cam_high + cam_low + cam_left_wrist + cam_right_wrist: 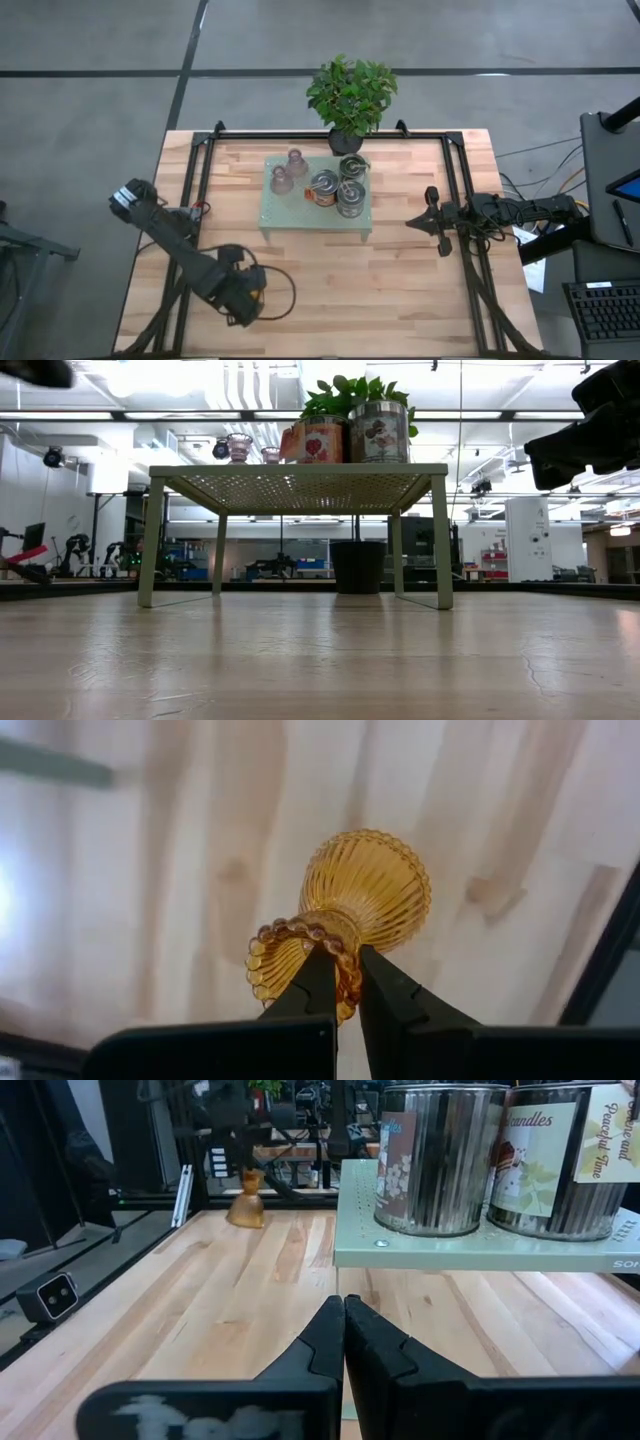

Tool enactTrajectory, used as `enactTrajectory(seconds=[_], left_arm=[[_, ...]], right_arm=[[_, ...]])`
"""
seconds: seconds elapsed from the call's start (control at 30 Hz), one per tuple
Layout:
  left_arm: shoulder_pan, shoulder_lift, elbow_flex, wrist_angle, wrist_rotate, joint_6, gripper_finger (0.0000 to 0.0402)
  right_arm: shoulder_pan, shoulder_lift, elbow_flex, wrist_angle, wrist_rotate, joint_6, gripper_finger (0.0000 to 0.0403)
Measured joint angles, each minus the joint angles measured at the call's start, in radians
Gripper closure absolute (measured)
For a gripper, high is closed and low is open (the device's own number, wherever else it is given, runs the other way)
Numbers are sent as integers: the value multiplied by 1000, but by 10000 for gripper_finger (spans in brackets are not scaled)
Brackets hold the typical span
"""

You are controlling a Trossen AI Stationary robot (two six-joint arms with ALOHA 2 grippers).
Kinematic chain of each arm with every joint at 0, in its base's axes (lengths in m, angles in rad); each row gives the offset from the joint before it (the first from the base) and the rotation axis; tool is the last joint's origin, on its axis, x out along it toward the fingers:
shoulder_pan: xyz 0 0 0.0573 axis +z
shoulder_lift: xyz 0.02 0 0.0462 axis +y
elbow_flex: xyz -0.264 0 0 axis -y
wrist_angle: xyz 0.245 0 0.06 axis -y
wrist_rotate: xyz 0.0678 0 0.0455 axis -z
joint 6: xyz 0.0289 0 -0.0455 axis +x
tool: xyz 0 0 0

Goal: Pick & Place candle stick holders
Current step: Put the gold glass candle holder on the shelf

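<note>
One amber glass holder (352,905) pinched at its beaded rim by the left gripper (248,296), fingers (312,982) closed tight on the rim, low over the near left part of the worktop (400,290); seen from the right wrist as a small amber shape (245,1202) close to the wood, contact with it impossible to judge. Further right, on the pale green perforated stand (300,215) in the middle: two pinkish glass holders (282,179) side by side toward its left, well apart from the amber one. Next to them, three shiny silver metal holders (348,198) clustered on the stand's right half, labels visible on their sides in the low view (379,432). Behind the stand, at the far edge, a leafy plant in a black pot (350,95). Rightmost, the right gripper (441,222) hovering beside the stand's right end, fingers (375,1342) pressed together with nothing between them.
</note>
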Motion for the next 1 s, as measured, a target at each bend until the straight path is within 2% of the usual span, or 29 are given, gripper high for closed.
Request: enactTrajectory(seconds=[0.27, 0.43, 0.67, 1.0], left_arm=[[87, -1, 198, -162, -97, 174, 392], [118, -2, 338, -265, -239, 308, 391], [171, -3, 479, -303, -442, 576, 391], [375, -4, 533, -310, -451, 812, 390]], right_arm=[[0, 0, 0, 0, 0, 0, 394], [0, 0, 0, 0, 0, 0, 394], [0, 0, 0, 0, 0, 0, 394], [0, 0, 0, 0, 0, 0, 394]])
